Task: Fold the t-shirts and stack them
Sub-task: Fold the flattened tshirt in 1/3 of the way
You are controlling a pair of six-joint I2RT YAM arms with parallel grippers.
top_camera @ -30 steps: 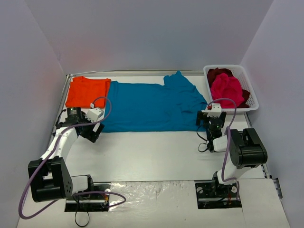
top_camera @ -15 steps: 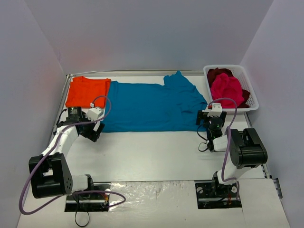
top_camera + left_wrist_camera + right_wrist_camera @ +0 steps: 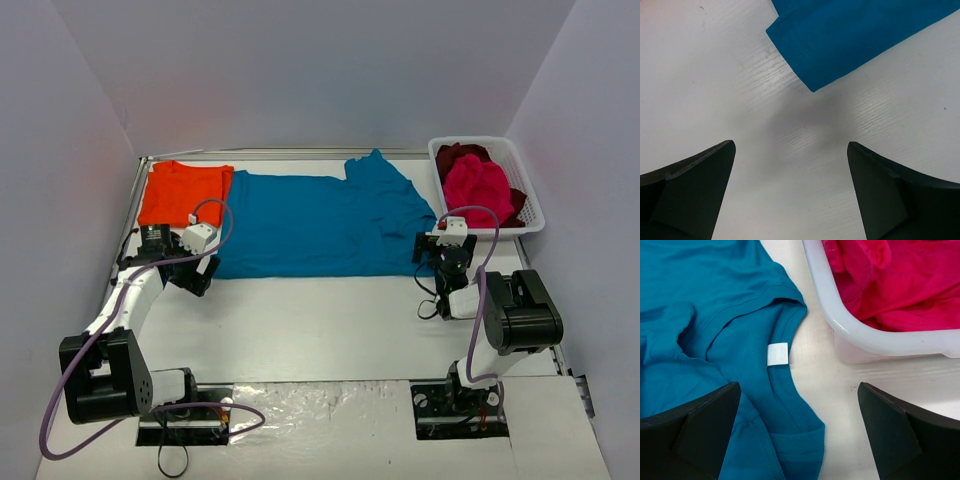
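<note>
**Two ways this fold could go wrong**

Left fingers (image 3: pixel 690 190) and right fingers (image 3: pixel 685 435) both stand spread wide, holding nothing. The left pair hangs over bare tabletop (image 3: pixel 715 75), a corner of the teal-blue t-shirt (image 3: pixel 840 40) just ahead. Closing here would likely pinch air. The right pair straddles the collar's white label (image 3: pixel 777 354) with the basket (image 3: pixel 845 325) just beside. It might clip that wall, or a one-layer pinch might drag the cloth askew. An orange t-shirt (image 3: pixel 183 192), seemingly folded, lies at far left. The magenta-pink t-shirt (image 3: pixel 478 188) and dark red t-shirt (image 3: pixel 458 155) wait in the basket.
</note>
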